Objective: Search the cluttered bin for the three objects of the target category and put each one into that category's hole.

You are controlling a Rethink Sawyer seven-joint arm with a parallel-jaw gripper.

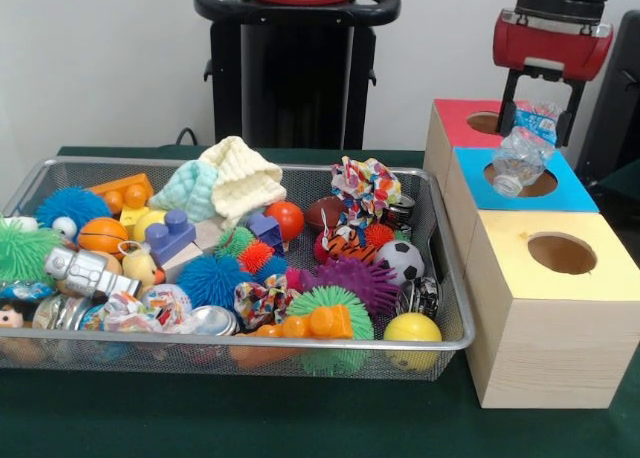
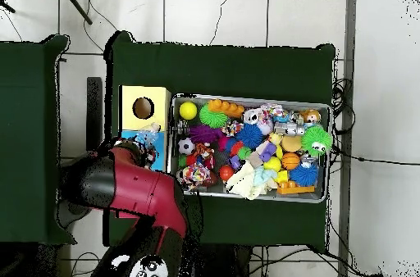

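Observation:
My gripper hangs at the right, above the blue-topped wooden box. It is shut on a crushed clear plastic bottle, which tilts down with its mouth just over that box's round hole. The silver wire-mesh bin fills the left and middle and is full of toys: spiky balls, plain balls, cloths, blocks. In the overhead view the bin lies right of the boxes, and my red arm covers the gripper; the bottle shows beside it.
A red-topped box stands behind the blue one and a yellow-topped box in front, each with a round hole. The three boxes touch the bin's right side. The robot pedestal stands behind the bin. The table is covered in green cloth.

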